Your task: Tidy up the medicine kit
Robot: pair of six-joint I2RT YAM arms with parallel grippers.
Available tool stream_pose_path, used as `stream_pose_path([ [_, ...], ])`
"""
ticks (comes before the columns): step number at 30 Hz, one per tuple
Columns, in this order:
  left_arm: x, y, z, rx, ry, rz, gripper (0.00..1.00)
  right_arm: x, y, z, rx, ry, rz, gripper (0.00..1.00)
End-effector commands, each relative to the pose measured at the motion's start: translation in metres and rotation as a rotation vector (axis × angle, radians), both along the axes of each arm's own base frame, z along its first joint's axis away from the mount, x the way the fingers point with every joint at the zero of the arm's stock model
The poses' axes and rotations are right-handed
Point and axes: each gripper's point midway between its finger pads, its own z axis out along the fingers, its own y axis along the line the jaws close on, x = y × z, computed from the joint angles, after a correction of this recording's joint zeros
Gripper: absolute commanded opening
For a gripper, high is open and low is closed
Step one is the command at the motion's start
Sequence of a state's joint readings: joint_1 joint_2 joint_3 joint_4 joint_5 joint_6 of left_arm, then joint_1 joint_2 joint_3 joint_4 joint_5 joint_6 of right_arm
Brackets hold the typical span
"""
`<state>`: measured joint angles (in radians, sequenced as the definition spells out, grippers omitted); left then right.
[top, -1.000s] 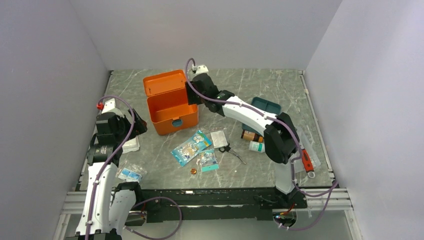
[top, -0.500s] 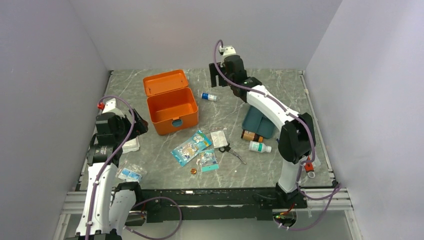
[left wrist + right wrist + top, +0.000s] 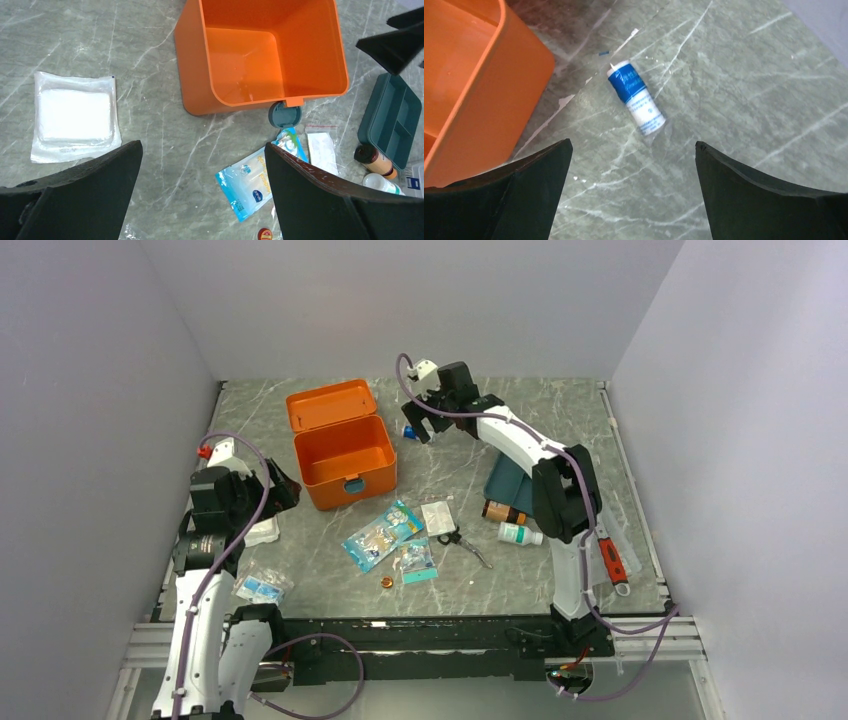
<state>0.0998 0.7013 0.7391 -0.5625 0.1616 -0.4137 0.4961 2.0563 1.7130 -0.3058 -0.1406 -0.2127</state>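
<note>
The medicine kit [image 3: 345, 455] is an orange box that stands open at the back left, its lid [image 3: 330, 403] folded back and its inside bare. It also shows in the left wrist view [image 3: 192, 65] and the right wrist view [image 3: 469, 90]. A small blue and white roll [image 3: 636, 102] in clear wrap lies on the table just right of the kit. My right gripper [image 3: 418, 427] hovers open over this roll, its jaws wide apart and empty [image 3: 632, 145]. My left gripper [image 3: 280, 490] is open and empty [image 3: 202, 145], raised to the left of the kit's front.
A flat teal divided tray [image 3: 510, 485] lies right of centre, with a brown bottle [image 3: 500, 511] and a white bottle [image 3: 518, 534] in front of it. Blue sachets [image 3: 382, 533], scissors [image 3: 462, 540] and a small cap [image 3: 387, 583] lie mid-table. A white gauze pack [image 3: 75, 117] lies left.
My right gripper left the kit's right side, rose toward the back, then came down and left over the roll. The roll was uncovered as it left. The left arm barely moved.
</note>
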Motion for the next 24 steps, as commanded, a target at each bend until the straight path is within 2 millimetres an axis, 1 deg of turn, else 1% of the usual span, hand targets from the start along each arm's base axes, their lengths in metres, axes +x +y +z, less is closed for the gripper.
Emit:
stream_pose_path([
  [1, 0.004, -0.007, 0.012, -0.026, -0.060, -0.035, 0.99, 0.020, 0.012, 0.012, 0.028, -0.031, 0.125, 0.96],
  [2, 0.004, -0.008, 0.012, -0.028, -0.062, -0.038, 0.99, 0.022, 0.014, 0.003, 0.025, -0.018, 0.142, 0.96],
  [10, 0.004, -0.012, 0.012, -0.042, -0.067, -0.060, 0.99, 0.039, 0.025, -0.024, 0.021, 0.018, 0.189, 0.96],
  [16, 0.004, -0.015, 0.012, -0.051, -0.070, -0.073, 0.99, 0.045, 0.029, -0.044, 0.036, 0.078, 0.203, 0.95],
  [24, 0.005, -0.016, 0.010, -0.056, -0.062, -0.076, 1.00, 0.046, 0.030, -0.069, 0.044, 0.140, 0.188, 0.95],
])
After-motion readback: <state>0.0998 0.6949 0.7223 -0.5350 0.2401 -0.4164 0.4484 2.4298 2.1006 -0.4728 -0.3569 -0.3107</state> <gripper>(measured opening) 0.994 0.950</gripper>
